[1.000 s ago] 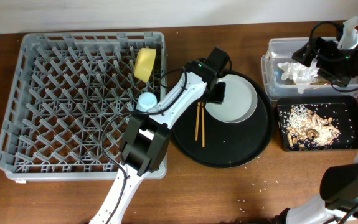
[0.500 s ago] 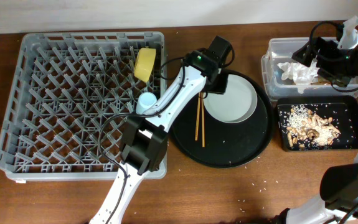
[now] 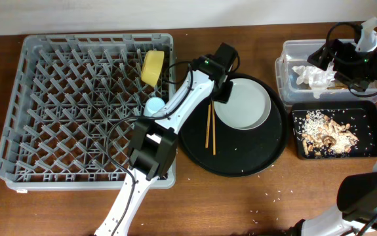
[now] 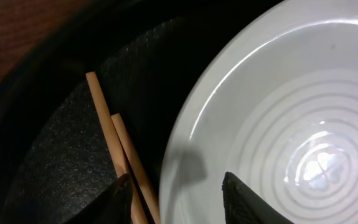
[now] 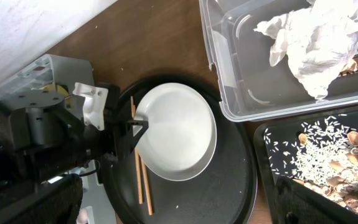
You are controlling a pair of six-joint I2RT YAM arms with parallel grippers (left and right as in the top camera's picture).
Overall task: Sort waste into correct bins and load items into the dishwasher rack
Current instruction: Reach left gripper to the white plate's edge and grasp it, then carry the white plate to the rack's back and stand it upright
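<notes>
Left claw (image 4: 179,199) is about half open and held low at the left rim of the white plate (image 3: 243,105). One side is seen over the plate, the other right next to the two chopsticks (image 3: 209,128), and nothing is pinched. Plate and chopsticks are both found on the big round black tray (image 3: 267,156), with the chopsticks laid side by side just left of the plate.

Over in the grey dishwasher rack (image 3: 63,124), the yellow bowl (image 3: 152,67) is stood on edge among the pegs near the back right corner. The light-blue cup (image 3: 153,105) is tucked in by the right wall, partly hidden by the arm.

Right claw (image 3: 318,58) is held above the clear tub (image 3: 286,65), spread apart with nothing in it. The crumpled white tissue (image 3: 313,75) is sat inside that tub. The food scraps and rice crumbs (image 3: 329,134) are piled in the shallow black tray (image 3: 372,108) just in front of it. A few stray crumbs are scattered on the wooden surface (image 3: 240,203).
</notes>
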